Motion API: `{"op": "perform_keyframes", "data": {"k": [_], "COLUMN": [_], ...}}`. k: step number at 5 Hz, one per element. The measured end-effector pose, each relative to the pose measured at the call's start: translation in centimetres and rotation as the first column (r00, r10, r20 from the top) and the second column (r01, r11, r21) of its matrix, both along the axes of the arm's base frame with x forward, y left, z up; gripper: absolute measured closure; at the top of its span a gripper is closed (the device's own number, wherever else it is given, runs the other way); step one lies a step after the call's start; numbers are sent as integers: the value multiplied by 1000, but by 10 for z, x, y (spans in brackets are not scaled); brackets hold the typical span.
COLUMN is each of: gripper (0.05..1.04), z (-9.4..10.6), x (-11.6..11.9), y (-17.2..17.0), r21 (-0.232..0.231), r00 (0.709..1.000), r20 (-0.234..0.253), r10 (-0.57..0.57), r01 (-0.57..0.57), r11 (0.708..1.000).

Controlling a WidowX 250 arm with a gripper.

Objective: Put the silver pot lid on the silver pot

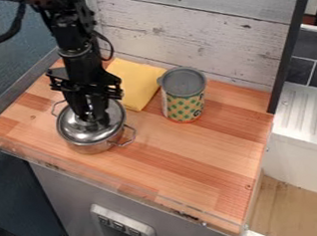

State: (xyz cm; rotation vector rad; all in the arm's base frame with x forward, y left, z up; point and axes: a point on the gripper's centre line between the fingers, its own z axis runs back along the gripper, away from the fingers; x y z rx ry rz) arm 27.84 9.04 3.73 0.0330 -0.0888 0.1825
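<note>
- While the near edge of the bench [190, 163] is running across the front, the silver pot [90, 147] is standing just behind it, toward the left corner.
- Covering the pot's mouth, the silver lid [73, 128] is making the placing look all but done; letting go, if it is being held, and lifting clear are seemingly remaining. Whether its rim is seating fully all round, I cannot tell.
- Its domed side is facing up, roughly level; being round, it is showing no long axis. The pot's two loop handles [127, 136] are setting a line about parallel to the near edge.
- Over the lid's middle, the gripper [90, 116] is hanging, pointing down; whether it is gaping or clasping, I cannot tell.
- Farther back, a yellow cloth [134, 81] is lying by the far edge, and a patterned can [183, 102] is standing upright to its right.
</note>
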Motion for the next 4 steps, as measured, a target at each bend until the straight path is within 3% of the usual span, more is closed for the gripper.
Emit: {"op": "perform_keyframes", "data": {"k": [1, 2, 3, 4], "gripper": [144, 74, 79, 83], "z": [10, 41, 53, 53], "x": [-8, -7, -9, -9], "y": [-5, -7, -10, -10], "r21": [17, 37, 36, 36], "r00": [999, 1000, 1000, 1000], "r20": [-38, -7, -14, -14], "r10": [-5, -3, 2, 2], "r01": [6, 3, -1, -1], "r11": [1000, 999, 999, 999]}}
